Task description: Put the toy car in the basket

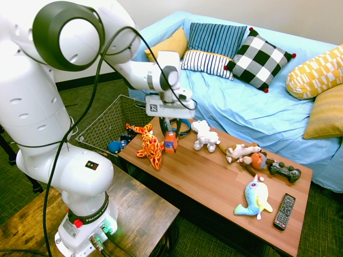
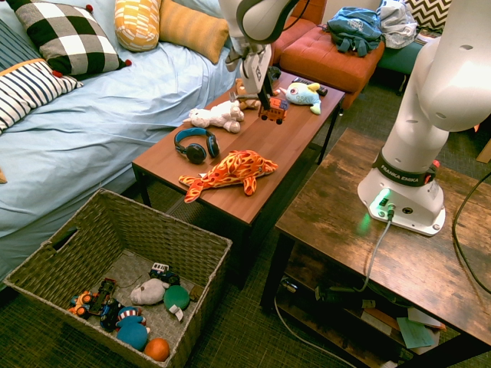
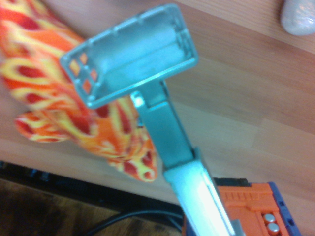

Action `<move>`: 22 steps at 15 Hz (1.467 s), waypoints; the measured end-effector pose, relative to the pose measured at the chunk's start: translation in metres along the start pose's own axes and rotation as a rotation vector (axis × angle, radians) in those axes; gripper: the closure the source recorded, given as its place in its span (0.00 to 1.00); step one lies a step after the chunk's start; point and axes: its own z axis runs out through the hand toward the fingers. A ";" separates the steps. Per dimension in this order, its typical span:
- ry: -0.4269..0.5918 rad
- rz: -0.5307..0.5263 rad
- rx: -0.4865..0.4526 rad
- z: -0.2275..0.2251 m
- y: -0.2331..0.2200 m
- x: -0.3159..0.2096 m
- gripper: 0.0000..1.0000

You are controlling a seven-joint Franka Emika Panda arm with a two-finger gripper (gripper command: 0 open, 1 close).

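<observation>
Orange and small, the toy car (image 1: 170,142) hangs in the air above the wooden coffee table (image 1: 214,184), clamped between the fingers of the gripper (image 1: 170,130), which points steeply down. The first exterior view shows the truck dangling just over the table's near-left end, clear of the wood.

Taking the table as the landmark and going left to right in that view: the basket (image 1: 104,124), dark woven wicker, stands on the floor just off the table's left end and has a few small toys in its bottom. On the table's left end lies the orange spotted plush (image 1: 150,144). The held truck hangs just beside it, and black headphones (image 1: 179,127) lie behind the truck at the table's far edge. Next comes a white plush animal (image 1: 205,136), then a pale plush lying on its side (image 1: 240,151) touching a round orange-faced toy (image 1: 258,159). Near the table's right end sit a dark game controller (image 1: 284,171), a blue and yellow plush whale (image 1: 254,198) and a black remote (image 1: 284,210) at the near right corner.

Beyond the table's far side runs a sofa under a light blue cover (image 1: 252,110).

In the wrist view the truck's grey metal arm (image 3: 162,123) ends in a scoop, with the spotted plush and the table's wood blurred beneath it.
</observation>
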 end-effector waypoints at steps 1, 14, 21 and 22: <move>0.020 -0.007 -0.017 -0.028 -0.021 -0.028 1.00; -0.025 -0.105 -0.179 -0.136 -0.269 -0.069 1.00; -0.057 -0.152 -0.260 -0.117 -0.359 -0.078 0.00; -0.056 -0.161 -0.262 -0.119 -0.367 -0.081 0.00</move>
